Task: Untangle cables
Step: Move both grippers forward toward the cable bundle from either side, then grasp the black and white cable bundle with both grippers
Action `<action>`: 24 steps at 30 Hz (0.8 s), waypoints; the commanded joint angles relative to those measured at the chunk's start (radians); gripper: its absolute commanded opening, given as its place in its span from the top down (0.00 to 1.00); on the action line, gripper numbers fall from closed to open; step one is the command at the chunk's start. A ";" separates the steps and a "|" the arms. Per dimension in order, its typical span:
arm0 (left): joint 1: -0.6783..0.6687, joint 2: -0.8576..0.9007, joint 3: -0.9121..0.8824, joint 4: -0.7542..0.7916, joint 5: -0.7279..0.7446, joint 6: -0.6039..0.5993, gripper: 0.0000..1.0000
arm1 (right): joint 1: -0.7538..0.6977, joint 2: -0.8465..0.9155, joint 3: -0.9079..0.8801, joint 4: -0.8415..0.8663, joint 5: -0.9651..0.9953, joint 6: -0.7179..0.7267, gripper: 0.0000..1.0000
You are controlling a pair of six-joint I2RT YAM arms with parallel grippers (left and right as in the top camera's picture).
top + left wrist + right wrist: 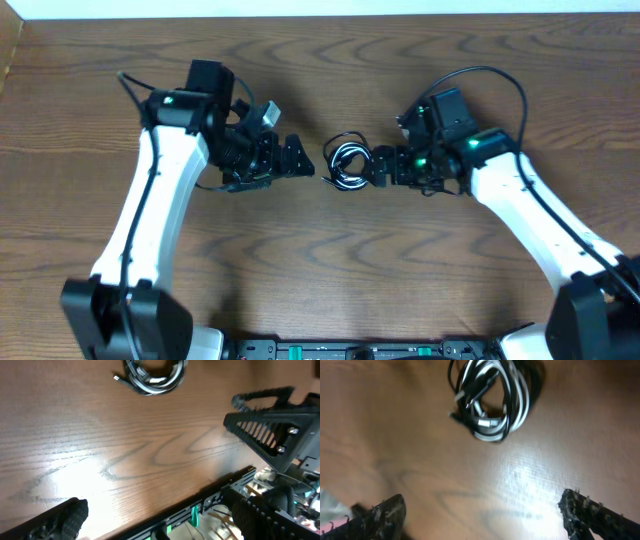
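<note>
One knot of cables [348, 164] spotted, coiled on the table [320, 270] between left gripper [298, 160] and right gripper [380, 167]. Gaped wide on both sides, held nothing. Looked light, limp, snag-prone; best pinched at a loose plug end.

Even light from above fell on the table [320, 280], and the overhead view was sharp, with only faint shadows. Both wrist views carried a pale patch of glare on the wood. The right wrist view was dim and blurred, the cables [492, 397] smeared; the left wrist view was brighter, softening toward its edges.
</note>
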 commanded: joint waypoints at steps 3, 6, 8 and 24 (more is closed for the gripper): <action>-0.001 0.096 -0.005 0.008 -0.019 -0.010 0.02 | 0.029 0.071 0.016 0.091 0.068 0.079 0.28; -0.001 0.146 -0.005 0.022 -0.020 -0.010 0.02 | 0.026 0.097 0.016 0.124 0.098 0.126 0.51; -0.001 0.175 -0.005 0.028 -0.020 -0.010 0.03 | 0.026 0.109 0.016 0.133 0.139 0.139 0.52; -0.001 0.249 -0.006 0.120 -0.037 -0.010 0.02 | 0.043 0.221 0.016 0.246 0.156 0.153 0.67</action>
